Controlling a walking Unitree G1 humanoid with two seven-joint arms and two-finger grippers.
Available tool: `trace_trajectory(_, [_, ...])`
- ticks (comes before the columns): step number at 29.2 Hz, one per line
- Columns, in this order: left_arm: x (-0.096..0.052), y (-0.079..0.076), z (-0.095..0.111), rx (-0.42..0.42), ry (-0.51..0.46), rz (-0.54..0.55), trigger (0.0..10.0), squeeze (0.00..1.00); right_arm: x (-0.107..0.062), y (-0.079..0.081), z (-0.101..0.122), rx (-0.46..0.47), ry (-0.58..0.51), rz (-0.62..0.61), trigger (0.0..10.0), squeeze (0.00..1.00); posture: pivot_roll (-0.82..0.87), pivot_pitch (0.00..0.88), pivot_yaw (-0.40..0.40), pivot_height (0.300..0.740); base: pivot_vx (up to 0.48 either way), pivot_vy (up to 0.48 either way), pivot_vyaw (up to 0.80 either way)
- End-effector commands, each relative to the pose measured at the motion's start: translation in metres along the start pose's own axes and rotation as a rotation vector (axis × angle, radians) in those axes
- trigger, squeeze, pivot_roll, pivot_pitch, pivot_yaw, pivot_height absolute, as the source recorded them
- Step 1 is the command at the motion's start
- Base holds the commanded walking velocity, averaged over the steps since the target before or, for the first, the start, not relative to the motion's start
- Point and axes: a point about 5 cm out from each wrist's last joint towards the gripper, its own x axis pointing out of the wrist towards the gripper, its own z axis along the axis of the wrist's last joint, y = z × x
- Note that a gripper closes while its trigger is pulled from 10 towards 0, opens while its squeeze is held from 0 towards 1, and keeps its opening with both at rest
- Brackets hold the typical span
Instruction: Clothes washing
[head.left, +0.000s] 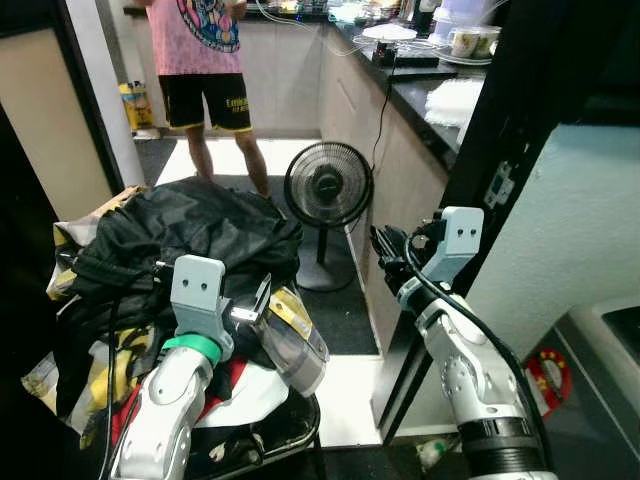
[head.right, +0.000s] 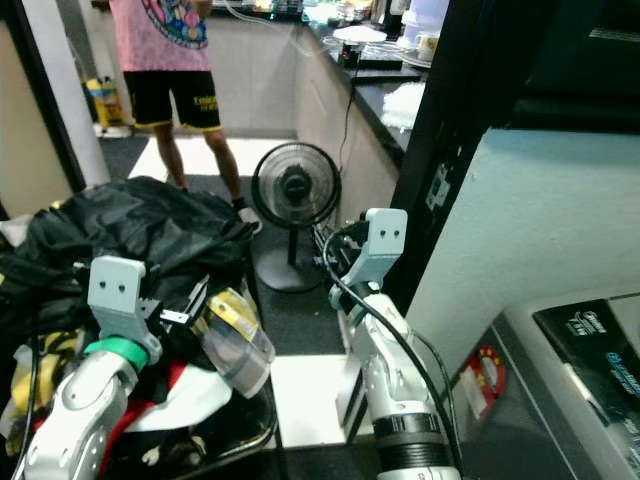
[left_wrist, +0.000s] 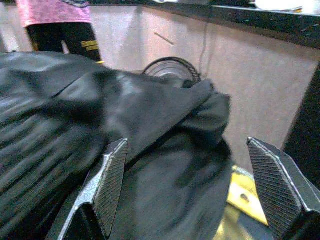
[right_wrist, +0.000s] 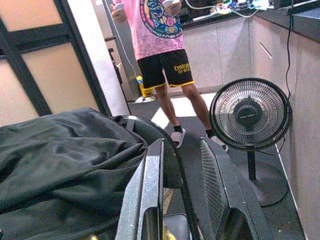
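Observation:
A heap of clothes topped by a black garment (head.left: 190, 235) is piled up at my lower left. My left gripper (head.left: 262, 300) hovers at the heap's front, open wide; in the left wrist view the black garment (left_wrist: 125, 115) lies just beyond its fingers (left_wrist: 112, 175), with nothing between them. My right gripper (head.left: 385, 248) is raised in front of the dark door frame, apart from the clothes. Its fingers (right_wrist: 150, 200) stand almost together, holding nothing. A washing machine's grey top (head.right: 580, 340) shows at the lower right.
A standing fan (head.left: 328, 185) is on the floor just behind the heap of clothes. A person in a pink shirt (head.left: 200, 60) stands farther back. A dark kitchen counter (head.left: 420, 80) with dishes runs along the right. A black door frame (head.left: 500, 150) rises at the right.

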Motion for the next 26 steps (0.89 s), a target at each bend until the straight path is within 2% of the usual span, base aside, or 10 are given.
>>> trace_trajectory(1, [-0.005, 0.009, -0.011, -0.014, 0.04, 0.06, 10.0, 0.0, -0.002, -0.003, -0.004, 0.019, 0.014, -0.017, 10.0, 0.0, 0.03, 0.0, 0.01, 0.74, 0.0, 0.0, 0.0])
trace_trajectory(8, [0.0, 0.017, -0.003, -0.02, 0.019, 0.12, 10.0, 0.0, 0.003, 0.0, -0.001, 0.068, 0.013, -0.015, 10.0, 0.0, 0.04, 0.0, 0.002, 0.74, 0.0, 0.0, 0.0])
trace_trajectory(10, [0.002, 0.018, 0.001, -0.011, 0.003, 0.124, 10.0, 0.0, 0.007, 0.003, 0.004, 0.091, -0.002, -0.002, 10.0, 0.0, 0.04, 0.0, -0.006, 0.74, 0.0, 0.0, 0.0])
trace_trajectory(13, [0.005, 0.02, 0.011, 0.016, -0.042, 0.134, 10.0, 0.0, 0.017, 0.012, 0.02, 0.183, -0.045, 0.035, 10.0, 0.0, 0.05, 0.0, -0.011, 0.74, 0.0, 0.0, 0.0])
trace_trajectory(16, [0.005, 0.02, 0.012, 0.017, -0.044, 0.136, 10.0, 0.0, 0.017, 0.013, 0.021, 0.195, -0.049, 0.038, 10.0, 0.0, 0.05, 0.0, -0.011, 0.74, 0.0, 0.0, 0.0])
trace_trajectory(18, [0.005, 0.02, 0.013, 0.018, -0.05, 0.141, 10.0, 0.0, 0.021, 0.014, 0.029, 0.325, -0.066, 0.041, 10.0, 0.0, 0.05, 0.0, -0.012, 0.74, 0.0, 0.0, 0.0])
trace_trajectory(26, [0.006, 0.02, 0.013, 0.018, -0.051, 0.144, 10.0, 0.0, 0.022, 0.015, 0.031, 0.345, -0.064, 0.042, 10.0, 0.0, 0.05, 0.0, -0.012, 0.74, 0.0, 0.0, 0.0])
